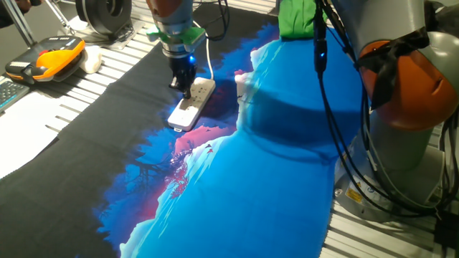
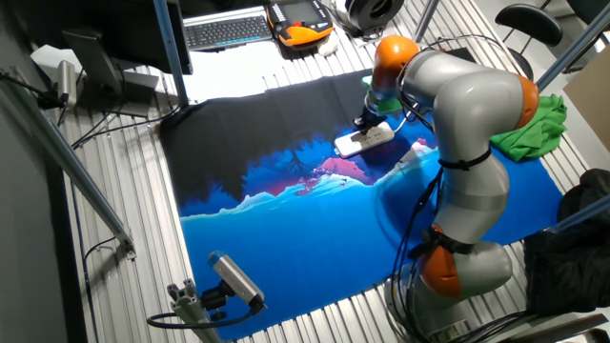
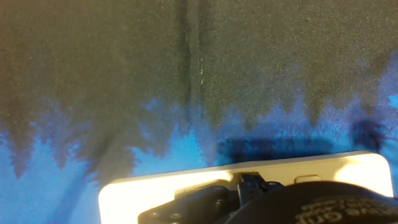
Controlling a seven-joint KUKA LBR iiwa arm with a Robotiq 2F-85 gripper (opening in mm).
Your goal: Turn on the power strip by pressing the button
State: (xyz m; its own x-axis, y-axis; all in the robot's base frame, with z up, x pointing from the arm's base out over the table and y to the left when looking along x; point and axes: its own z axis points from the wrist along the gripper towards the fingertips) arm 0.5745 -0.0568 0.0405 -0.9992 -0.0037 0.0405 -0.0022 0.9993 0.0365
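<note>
The white power strip [image 1: 190, 107] lies on the black and blue cloth [image 1: 251, 179], its white cord running back from its far end. It also shows in the other fixed view [image 2: 355, 142] and as a pale bar at the bottom of the hand view [image 3: 143, 190]. My gripper [image 1: 183, 86] points down at the strip's far half, with its dark tips at or just above the top face [image 2: 368, 121]. In the hand view the dark fingers [image 3: 205, 199] overlap the strip. No view shows whether the tips are apart.
An orange and black device [image 1: 50, 59] lies at the back left, by white paper. A green cloth [image 2: 529, 129] lies beside the arm's base. A keyboard [image 2: 224, 31] sits at the far edge. A camera on a stand [image 2: 233, 276] is at the near corner.
</note>
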